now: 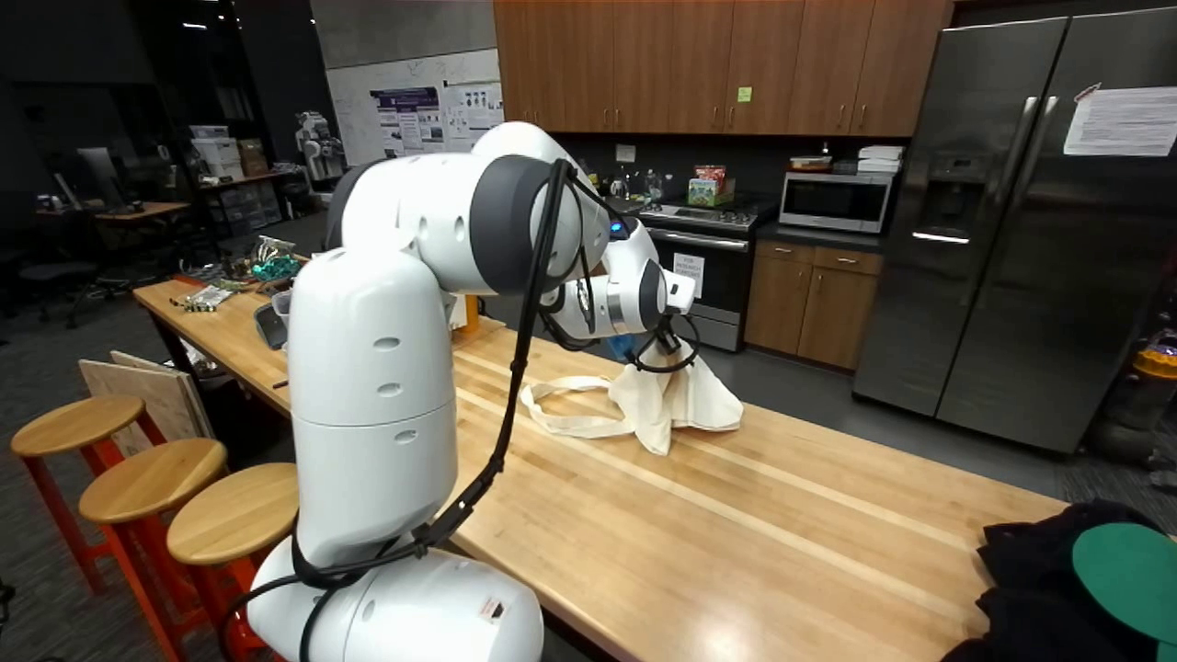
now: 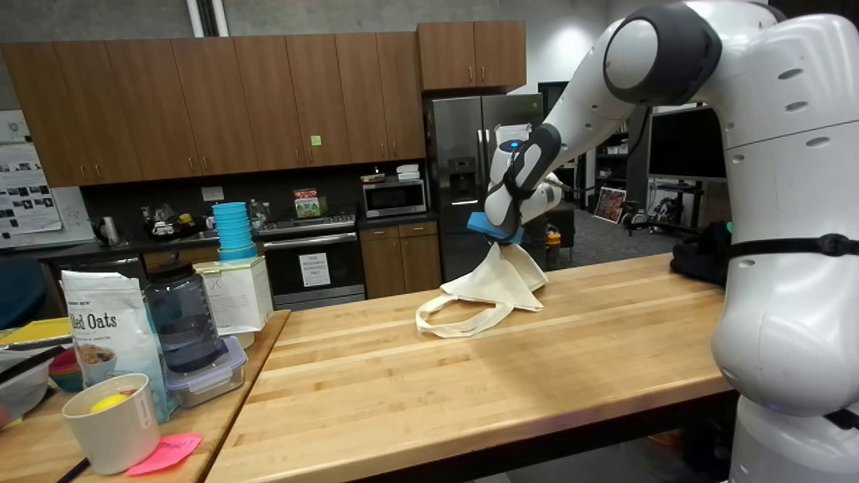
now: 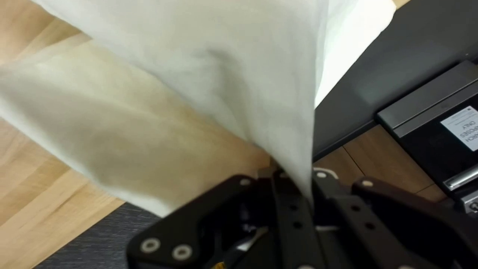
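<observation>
cream cloth bag (image 2: 500, 276) is grasped by the fingers (image 3: 295, 215), straps (image 2: 456, 331) on the table (image 2: 470, 389).

A butcher-block bench (image 2: 429, 396) carries a cream canvas tote bag (image 1: 680, 400) near its far long edge in both exterior views; the bag's lower part rests on the wood, its handle loop (image 1: 584, 427) lying flat. Farther along that edge sits a black bundle (image 1: 1030, 570). Beside the short edge, a second wooden tabletop (image 2: 213, 412) holds an oats pouch (image 2: 117, 329), a lidded plastic container (image 2: 218, 376) and a beige mug (image 2: 114, 429).
</observation>
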`<state>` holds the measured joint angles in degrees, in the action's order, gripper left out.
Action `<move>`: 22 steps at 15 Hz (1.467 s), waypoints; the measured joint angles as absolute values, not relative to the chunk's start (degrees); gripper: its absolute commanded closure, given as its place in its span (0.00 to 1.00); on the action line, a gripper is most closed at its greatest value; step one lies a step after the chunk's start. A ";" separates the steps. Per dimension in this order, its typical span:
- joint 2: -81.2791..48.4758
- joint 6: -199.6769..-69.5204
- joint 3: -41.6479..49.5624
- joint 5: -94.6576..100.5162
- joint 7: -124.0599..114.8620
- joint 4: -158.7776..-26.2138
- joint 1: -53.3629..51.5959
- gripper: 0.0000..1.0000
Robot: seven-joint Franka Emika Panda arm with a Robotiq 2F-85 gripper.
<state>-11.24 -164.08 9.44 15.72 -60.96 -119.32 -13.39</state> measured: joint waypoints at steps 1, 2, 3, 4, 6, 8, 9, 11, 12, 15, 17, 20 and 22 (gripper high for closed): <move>-11.24 -164.12 9.68 15.72 -61.09 -119.32 -13.37 0.99; -11.24 -164.16 9.97 15.72 -61.20 -119.32 -13.37 0.99; -11.23 -164.24 10.29 15.72 -61.30 -119.32 -13.36 0.99; -11.23 -164.32 10.59 15.72 -61.38 -119.32 -13.35 0.99; -11.23 -164.57 11.20 15.72 -61.50 -119.32 -13.31 0.99; -11.23 -165.00 11.78 15.69 -61.70 -119.32 -13.20 0.99; -11.21 -165.14 12.03 15.64 -61.82 -119.32 -13.11 0.99; -11.19 -165.35 12.59 15.55 -62.31 -119.32 -12.94 0.99; -11.18 -165.46 12.80 15.50 -62.48 -119.32 -12.76 0.99; -11.18 -165.82 13.50 15.45 -62.98 -119.32 -12.20 0.99; -11.18 -166.07 13.87 15.34 -63.45 -119.32 -11.77 0.99; -11.18 -166.32 14.12 15.01 -63.75 -119.31 -11.01 0.99; -11.18 -166.39 14.15 14.15 -63.76 -119.31 -10.51 0.99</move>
